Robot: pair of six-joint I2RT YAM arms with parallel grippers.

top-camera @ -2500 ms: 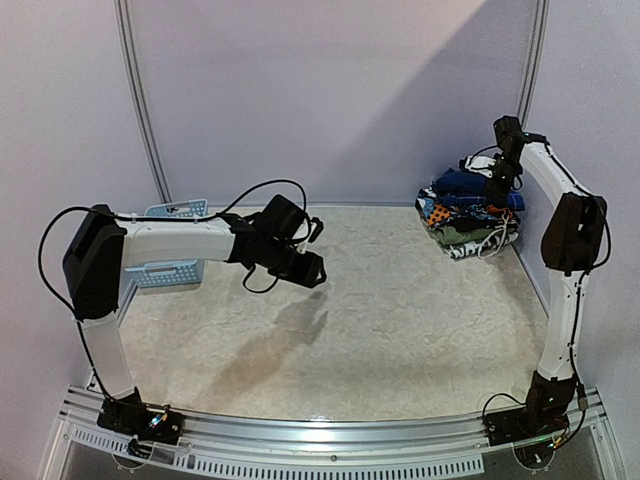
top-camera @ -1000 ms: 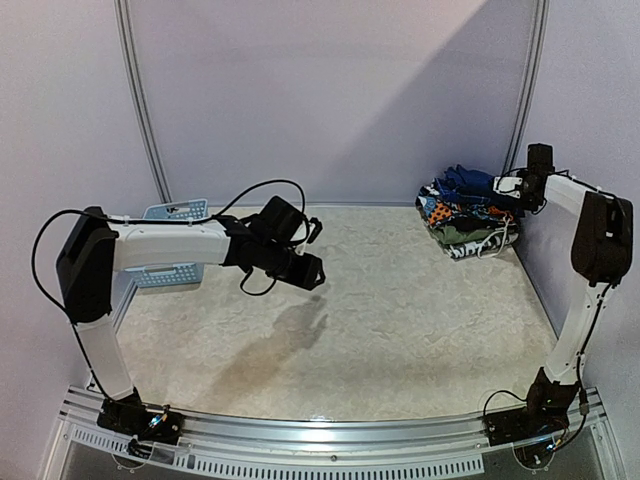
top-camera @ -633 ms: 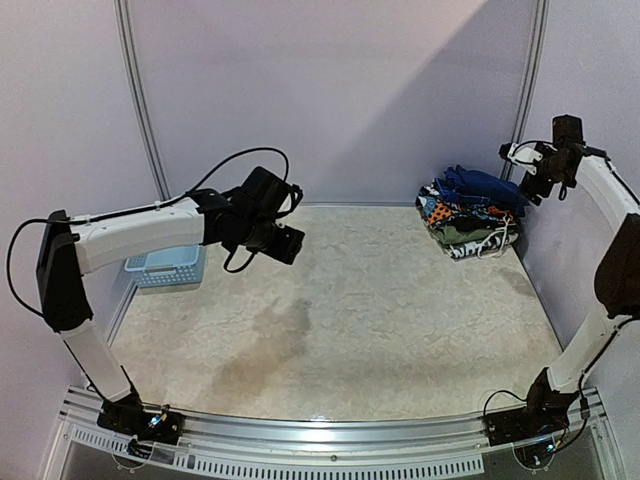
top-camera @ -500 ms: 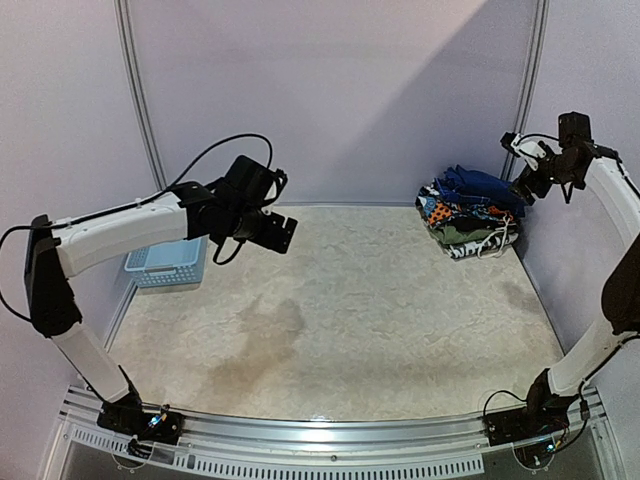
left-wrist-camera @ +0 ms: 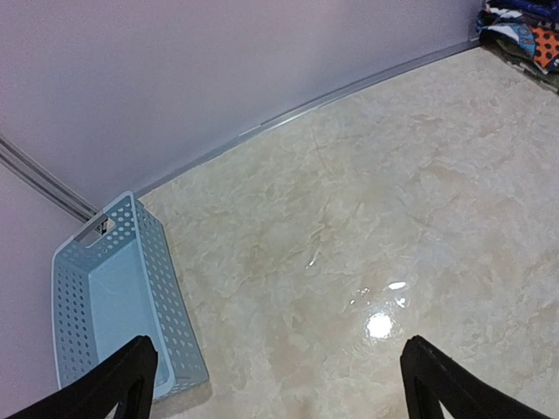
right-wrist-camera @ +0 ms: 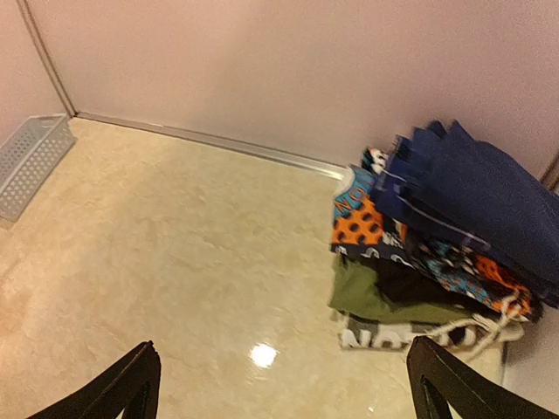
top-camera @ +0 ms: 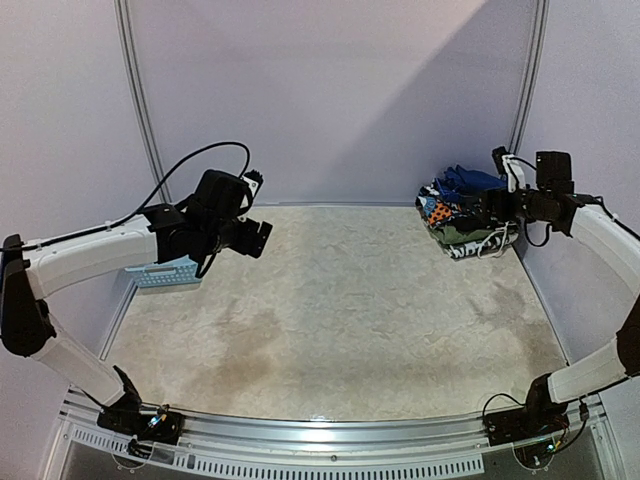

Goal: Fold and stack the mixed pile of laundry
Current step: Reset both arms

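Note:
The laundry pile (top-camera: 462, 212) stands as a folded stack in the table's back right corner: a navy piece on top, orange-dotted print, olive green, and black-and-white at the bottom. The right wrist view shows the stack (right-wrist-camera: 419, 262) to the right, ahead of the fingers. My right gripper (top-camera: 492, 206) hovers beside its right side, open and empty (right-wrist-camera: 284, 384). My left gripper (top-camera: 256, 238) hangs above the table's back left, open with nothing between its fingers (left-wrist-camera: 279, 384). A corner of the stack (left-wrist-camera: 524, 30) shows far off in the left wrist view.
A light-blue slotted basket (top-camera: 165, 270) sits at the back left against the wall, empty inside (left-wrist-camera: 113, 297), and shows far left in the right wrist view (right-wrist-camera: 31, 161). Walls close the back and both sides. A metal rail (top-camera: 330, 432) runs along the front edge.
Both grippers have opened wide. The left arm swung back and left toward the basket. The right arm rose off the stack and moved aside.

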